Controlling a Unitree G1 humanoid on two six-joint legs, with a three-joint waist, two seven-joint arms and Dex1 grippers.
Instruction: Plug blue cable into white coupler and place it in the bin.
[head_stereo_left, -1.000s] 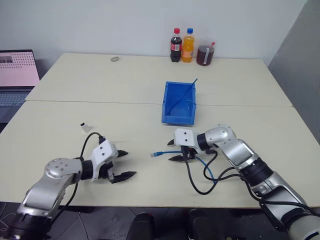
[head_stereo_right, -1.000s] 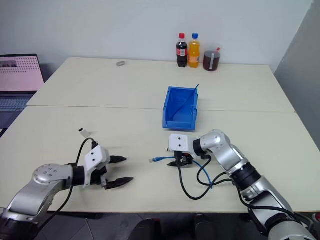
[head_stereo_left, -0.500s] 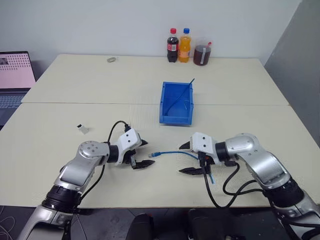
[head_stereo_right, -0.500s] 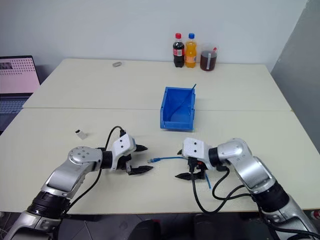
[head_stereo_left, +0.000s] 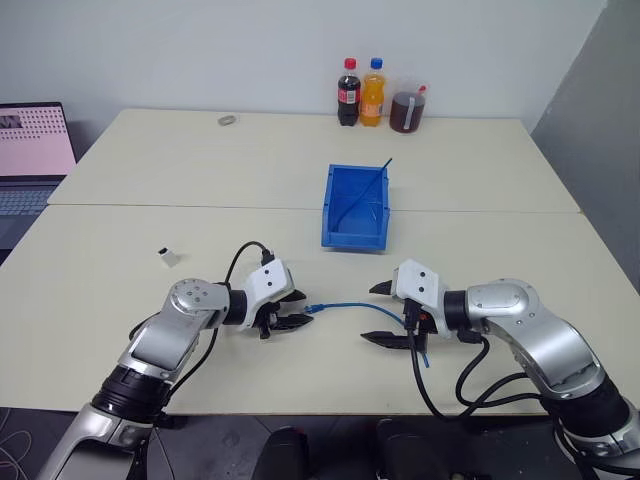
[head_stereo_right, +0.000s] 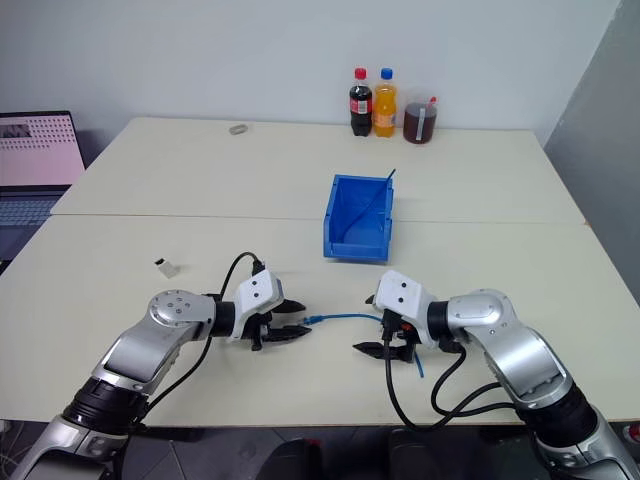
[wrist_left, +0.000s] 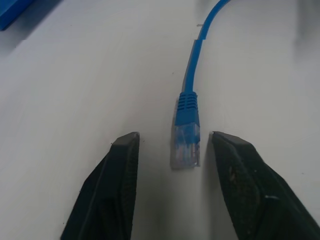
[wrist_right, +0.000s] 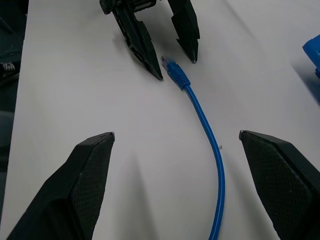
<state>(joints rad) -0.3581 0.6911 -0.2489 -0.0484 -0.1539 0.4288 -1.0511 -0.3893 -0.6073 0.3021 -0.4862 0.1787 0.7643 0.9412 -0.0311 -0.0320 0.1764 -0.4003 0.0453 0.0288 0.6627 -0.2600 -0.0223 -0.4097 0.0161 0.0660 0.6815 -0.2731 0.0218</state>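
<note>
The blue cable (head_stereo_left: 350, 306) is laid flat on the bench (head_stereo_left: 150, 180), running between the two claws; its clear plug (wrist_left: 185, 146) is seen at the 9 o'clock end, lying on the bench surface. The left claw (head_stereo_left: 291, 309) is set around that plug, one finger on each side, with small gaps visible between the plug and both fingers, so nothing is gripped. The right claw (head_stereo_left: 381, 313) is held wide open at the cable's 3 o'clock end, with the cable passing between its spread fingers untouched. The white coupler (head_stereo_left: 168, 257) is seen well apart at 10 o'clock from the left claw. The bin (head_stereo_left: 357, 207) stands at 12 o'clock from the cable.
</note>
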